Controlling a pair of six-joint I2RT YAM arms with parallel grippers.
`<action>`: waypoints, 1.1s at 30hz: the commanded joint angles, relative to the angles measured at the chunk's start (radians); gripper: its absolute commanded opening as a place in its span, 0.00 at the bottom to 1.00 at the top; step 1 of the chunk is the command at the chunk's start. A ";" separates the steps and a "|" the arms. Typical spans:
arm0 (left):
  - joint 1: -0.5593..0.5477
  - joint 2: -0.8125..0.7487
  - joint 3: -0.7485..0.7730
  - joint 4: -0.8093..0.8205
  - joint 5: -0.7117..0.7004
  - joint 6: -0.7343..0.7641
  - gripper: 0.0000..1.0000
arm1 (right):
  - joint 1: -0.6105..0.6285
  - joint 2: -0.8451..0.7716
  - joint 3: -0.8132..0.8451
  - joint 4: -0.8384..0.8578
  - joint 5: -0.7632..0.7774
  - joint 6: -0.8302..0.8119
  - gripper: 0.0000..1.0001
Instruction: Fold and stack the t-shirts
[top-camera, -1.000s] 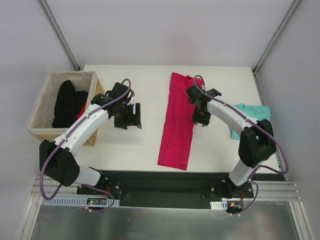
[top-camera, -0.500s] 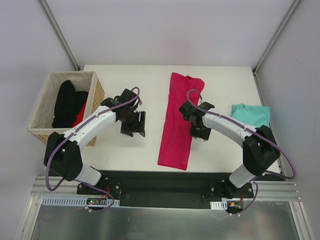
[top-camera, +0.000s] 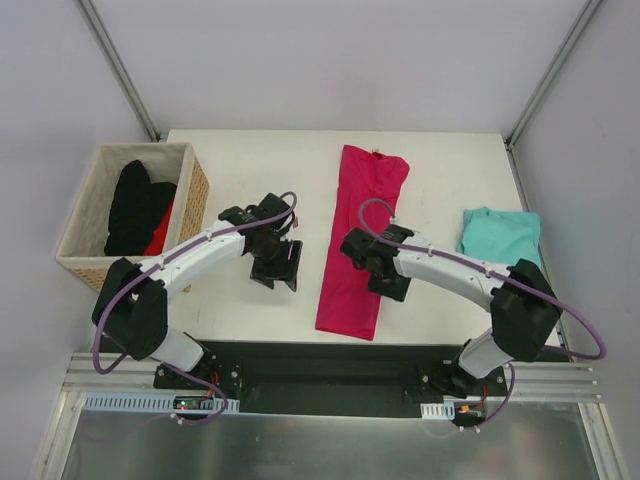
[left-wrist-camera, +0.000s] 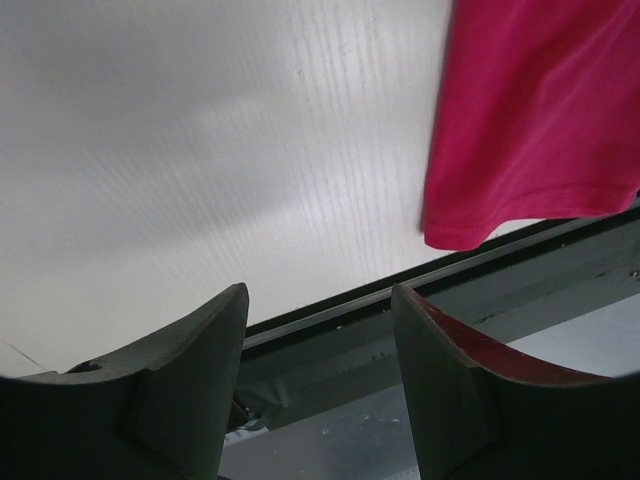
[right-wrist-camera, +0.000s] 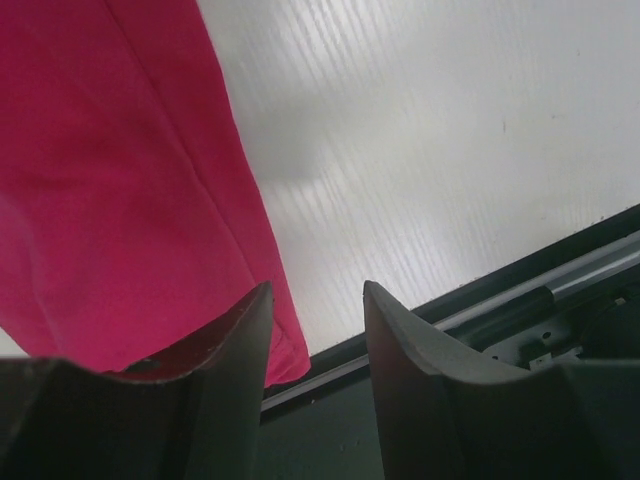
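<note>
The magenta-pink t-shirt (top-camera: 357, 238) lies folded into a long narrow strip running from the far middle of the table to its near edge. Its near end shows in the left wrist view (left-wrist-camera: 545, 120) and the right wrist view (right-wrist-camera: 120, 190). The teal t-shirt (top-camera: 500, 235) lies folded at the right edge. My left gripper (top-camera: 283, 268) is open and empty, above bare table left of the pink strip. My right gripper (top-camera: 388, 285) is open and empty, over the strip's right edge near its near end.
A wicker basket (top-camera: 80, 262) with a cloth liner stands at the left edge and holds a black garment (top-camera: 130, 208) and something red. The table's near edge and a black rail (top-camera: 330, 355) lie just below both grippers.
Both grippers have moved toward the near edge of the table. The left one has also moved right, closer to the pink strip; the right one has moved left along the strip. The shirts have not moved.
</note>
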 joint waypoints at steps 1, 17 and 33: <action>-0.019 -0.020 -0.042 0.011 0.006 -0.025 0.59 | 0.068 0.013 -0.007 -0.070 -0.015 0.118 0.44; -0.078 0.078 -0.052 0.077 0.033 -0.031 0.59 | 0.261 0.016 -0.110 -0.099 -0.023 0.326 0.45; -0.112 0.125 -0.015 0.084 0.025 -0.032 0.58 | 0.350 0.068 -0.056 -0.142 0.011 0.408 0.45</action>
